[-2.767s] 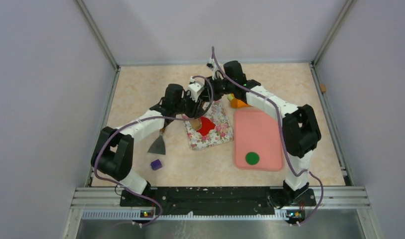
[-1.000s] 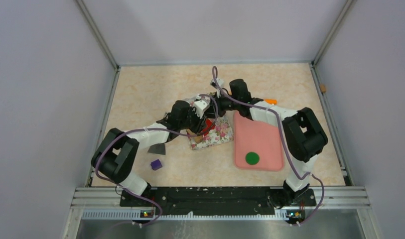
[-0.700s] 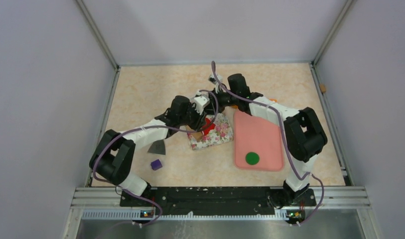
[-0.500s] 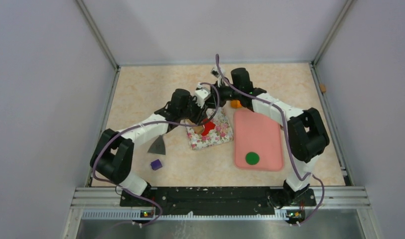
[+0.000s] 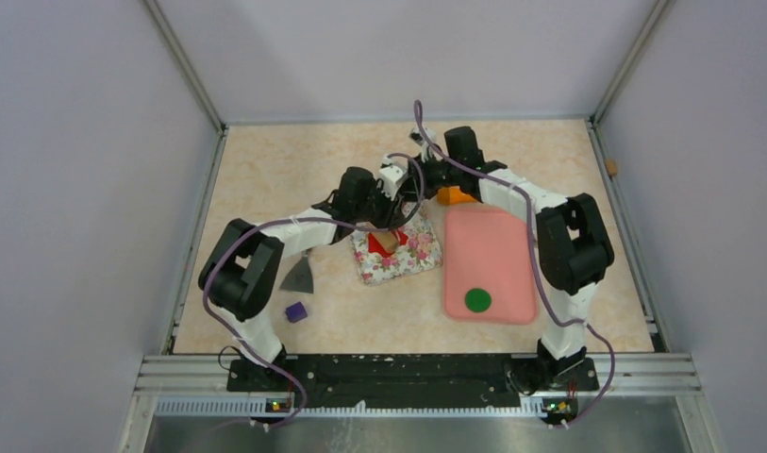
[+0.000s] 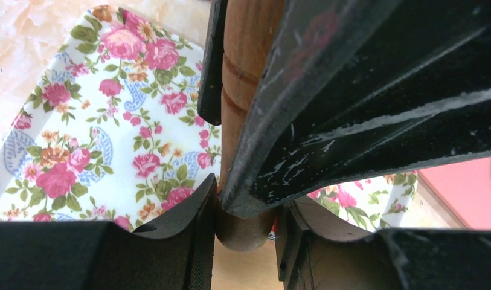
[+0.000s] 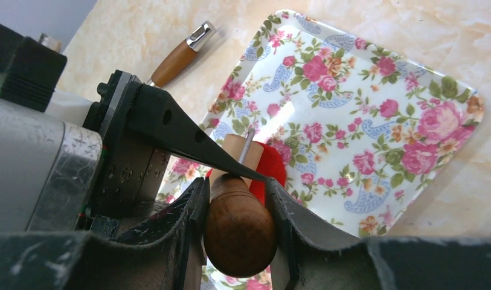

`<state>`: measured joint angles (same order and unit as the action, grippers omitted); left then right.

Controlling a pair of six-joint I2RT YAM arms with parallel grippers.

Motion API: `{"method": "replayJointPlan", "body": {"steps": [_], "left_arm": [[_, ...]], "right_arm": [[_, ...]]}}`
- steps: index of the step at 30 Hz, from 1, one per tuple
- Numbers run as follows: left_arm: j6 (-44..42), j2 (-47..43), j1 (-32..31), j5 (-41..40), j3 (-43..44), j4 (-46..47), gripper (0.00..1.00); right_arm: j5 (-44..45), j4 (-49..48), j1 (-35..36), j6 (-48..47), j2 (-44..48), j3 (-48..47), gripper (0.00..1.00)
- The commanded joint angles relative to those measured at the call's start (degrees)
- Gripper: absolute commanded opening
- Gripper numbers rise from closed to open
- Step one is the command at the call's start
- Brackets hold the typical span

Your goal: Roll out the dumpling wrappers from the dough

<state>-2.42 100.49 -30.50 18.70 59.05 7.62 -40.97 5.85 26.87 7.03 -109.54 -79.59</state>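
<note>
A wooden rolling pin (image 5: 388,241) lies across red dough (image 5: 375,243) on the floral tray (image 5: 419,253). My left gripper (image 5: 380,217) is shut on one handle, whose rounded end (image 6: 246,226) sits between my left gripper's (image 6: 246,199) fingers. My right gripper (image 5: 420,193) is shut on the other brown handle (image 7: 238,232), seen between my right gripper's (image 7: 237,193) fingers, with the red dough (image 7: 272,169) beyond it on the floral tray (image 7: 351,109). One flat round green dumpling wrapper (image 5: 477,300) lies on the pink mat (image 5: 497,255).
A grey scraper (image 5: 299,276) and a purple block (image 5: 295,311) lie left of the tray. An orange piece (image 5: 452,195) sits at the mat's far end. A wood-handled tool (image 7: 179,57) lies beyond the tray. Walls enclose the table.
Both arms have lowered the rolling pin and moved it a little to the right, over the red dough. Both grips stayed shut.
</note>
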Motion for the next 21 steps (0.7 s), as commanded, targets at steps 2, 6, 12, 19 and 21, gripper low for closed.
{"method": "replayJointPlan", "body": {"steps": [2,6,12,19,21], "left_arm": [[7.56,5.04,2.21,-6.96,-1.38,11.41,0.00],[7.46,7.99,1.83,-5.17,-1.16,13.68,0.00],[8.04,11.90,0.62,-4.99,1.01,15.74,0.00],[9.27,15.20,-1.41,-4.38,4.96,14.90,0.00],[9.72,15.67,-1.90,-4.37,6.16,14.41,0.00]], "right_arm": [[5.07,9.61,1.14,-6.75,-2.99,0.16,0.00],[8.59,9.94,1.08,-11.32,-2.70,1.29,0.00],[11.81,9.69,0.66,-13.99,-1.57,3.30,0.00],[12.87,9.56,-0.96,-15.08,0.65,5.45,0.00],[13.27,9.57,-1.30,-15.55,1.30,5.90,0.00]]}}
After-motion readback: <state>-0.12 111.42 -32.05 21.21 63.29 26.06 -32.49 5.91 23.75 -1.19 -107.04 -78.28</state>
